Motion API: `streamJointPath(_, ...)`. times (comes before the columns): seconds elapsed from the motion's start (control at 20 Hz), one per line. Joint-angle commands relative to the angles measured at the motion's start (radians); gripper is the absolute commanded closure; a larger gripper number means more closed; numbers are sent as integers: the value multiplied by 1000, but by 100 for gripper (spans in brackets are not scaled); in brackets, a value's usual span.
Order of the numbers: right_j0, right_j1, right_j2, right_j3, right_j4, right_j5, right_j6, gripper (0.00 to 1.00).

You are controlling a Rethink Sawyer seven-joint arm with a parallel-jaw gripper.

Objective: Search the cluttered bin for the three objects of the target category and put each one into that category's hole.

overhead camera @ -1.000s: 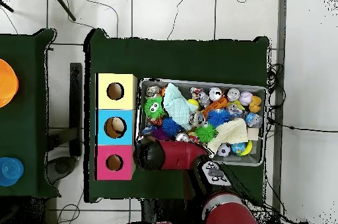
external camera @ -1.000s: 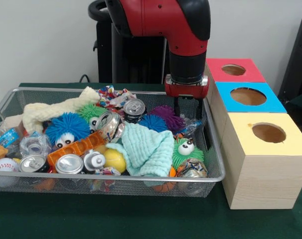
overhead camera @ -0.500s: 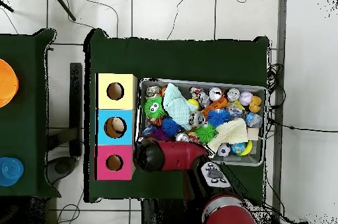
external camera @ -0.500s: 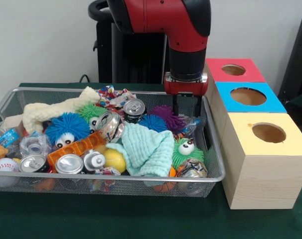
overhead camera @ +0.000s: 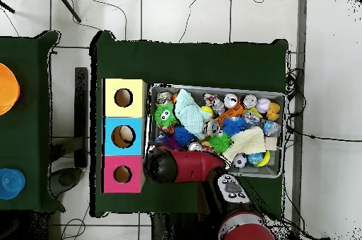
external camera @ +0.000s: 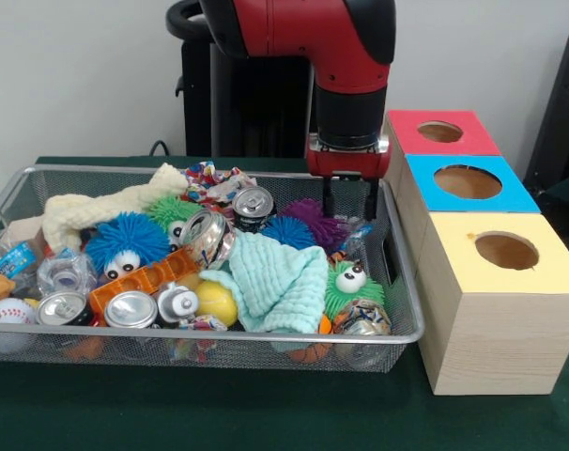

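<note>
The wire mesh bin [external camera: 219,334] is full of clutter; it also shows in the overhead view [overhead camera: 212,88]. My gripper [external camera: 348,209] hangs open and empty over the bin's far right corner. Just below it lies a crumpled clear bottle [external camera: 355,235] with a blue label. Another clear bottle [external camera: 67,272] lies at the bin's left end, with a blue-labelled piece [external camera: 14,258] beside it. The blue-topped box [external camera: 468,181] stands to the right of the bin. In the overhead view something pale shows inside its hole [overhead camera: 124,136], and the arm [overhead camera: 177,166] hides the gripper.
The red-topped box [external camera: 441,132] and the yellow-topped box [external camera: 505,252] flank the blue one. The bin also holds drink cans [external camera: 131,308], fuzzy balls with eyes [external camera: 125,242], a mint cloth [external camera: 280,277] and a cream cloth [external camera: 106,209].
The gripper has risen a little and shifted slightly left over the bin's far right corner. The fingers stay apart. The clutter has not moved.
</note>
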State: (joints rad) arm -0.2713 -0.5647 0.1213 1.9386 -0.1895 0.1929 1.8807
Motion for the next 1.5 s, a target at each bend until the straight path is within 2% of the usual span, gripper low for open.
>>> streamJointPath(0.05,-48,-25,48,-48,47,-8,135,0)
streamJointPath(0.2,-54,-31,50,-49,66,-18,152,0)
streamJointPath(0.4,-44,-12,29,-43,97,-83,204,0)
streamJointPath(0.6,-32,3,12,-47,110,-107,211,0)
streamJointPath(1.0,79,59,-103,-63,143,-149,226,0)
streamJointPath(1.5,88,120,-108,-65,174,-232,207,0)
